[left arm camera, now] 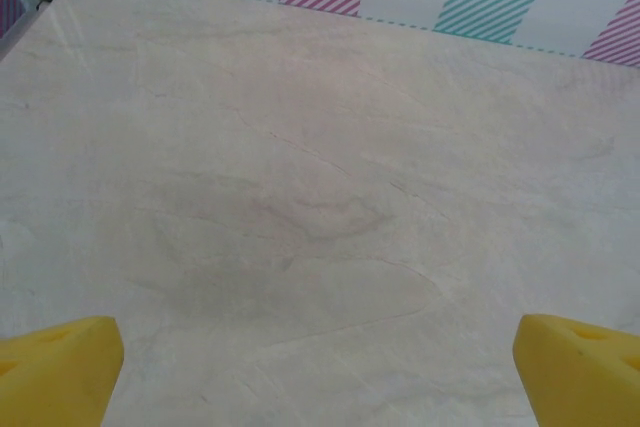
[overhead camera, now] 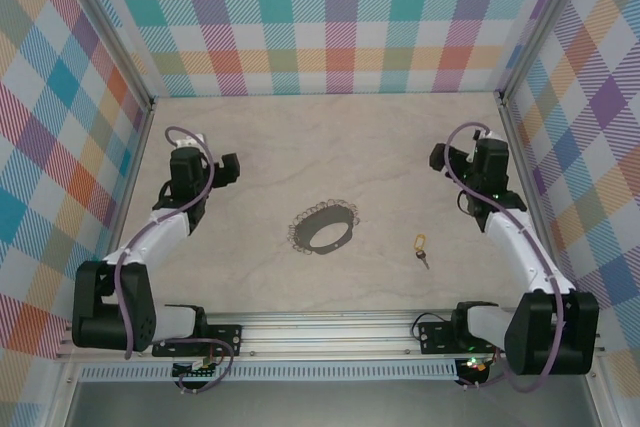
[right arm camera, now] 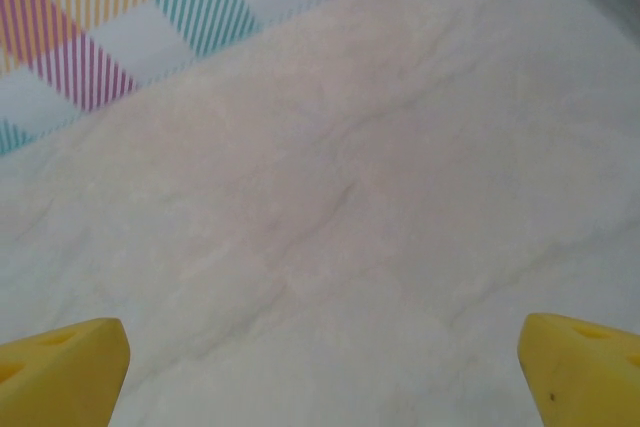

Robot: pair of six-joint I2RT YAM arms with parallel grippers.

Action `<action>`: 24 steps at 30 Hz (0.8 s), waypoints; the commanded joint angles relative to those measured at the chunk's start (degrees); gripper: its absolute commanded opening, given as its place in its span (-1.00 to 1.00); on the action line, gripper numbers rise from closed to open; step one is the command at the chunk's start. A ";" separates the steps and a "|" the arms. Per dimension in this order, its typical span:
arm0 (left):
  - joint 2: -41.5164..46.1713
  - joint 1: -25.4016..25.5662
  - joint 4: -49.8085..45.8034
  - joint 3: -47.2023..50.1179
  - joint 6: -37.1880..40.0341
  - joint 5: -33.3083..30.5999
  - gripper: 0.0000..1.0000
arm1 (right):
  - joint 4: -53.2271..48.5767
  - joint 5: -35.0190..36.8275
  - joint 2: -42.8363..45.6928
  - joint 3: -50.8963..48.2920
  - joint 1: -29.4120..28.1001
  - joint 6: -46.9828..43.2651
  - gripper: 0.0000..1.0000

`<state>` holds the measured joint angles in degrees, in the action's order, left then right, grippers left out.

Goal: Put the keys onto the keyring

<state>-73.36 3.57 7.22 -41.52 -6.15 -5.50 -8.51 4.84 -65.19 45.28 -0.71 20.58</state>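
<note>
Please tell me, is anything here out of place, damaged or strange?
Nothing stands out. The keyring lies flat near the middle of the table, and the key lies apart to its right, not yet on it. The left gripper and the right gripper are open over bare table.

Pale marbled table (overhead camera: 250,137), grey keyring (overhead camera: 324,228) lying mid-surface, small gold-headed key (overhead camera: 420,247) well right
</note>
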 commanded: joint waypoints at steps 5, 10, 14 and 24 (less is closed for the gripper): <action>5.65 2.52 -24.73 -5.98 -10.03 2.14 1.00 | -25.45 -13.73 7.95 0.35 -0.26 4.35 0.87; 11.11 4.82 -32.19 -5.24 -13.81 5.39 1.00 | -30.36 -17.81 11.24 -3.43 -0.23 7.69 0.76; 14.97 6.23 -33.65 -1.89 -20.75 7.83 1.00 | -32.75 -20.28 11.57 -6.07 -0.55 10.40 0.66; 10.88 13.51 -36.53 -2.95 -25.50 12.60 1.00 | -28.56 -23.08 8.98 -8.77 -7.50 13.26 0.54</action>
<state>-61.12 15.03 -27.24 -43.99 -29.26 4.78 -39.05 -15.97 -54.35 37.10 -5.98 32.14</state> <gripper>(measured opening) 0.999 0.776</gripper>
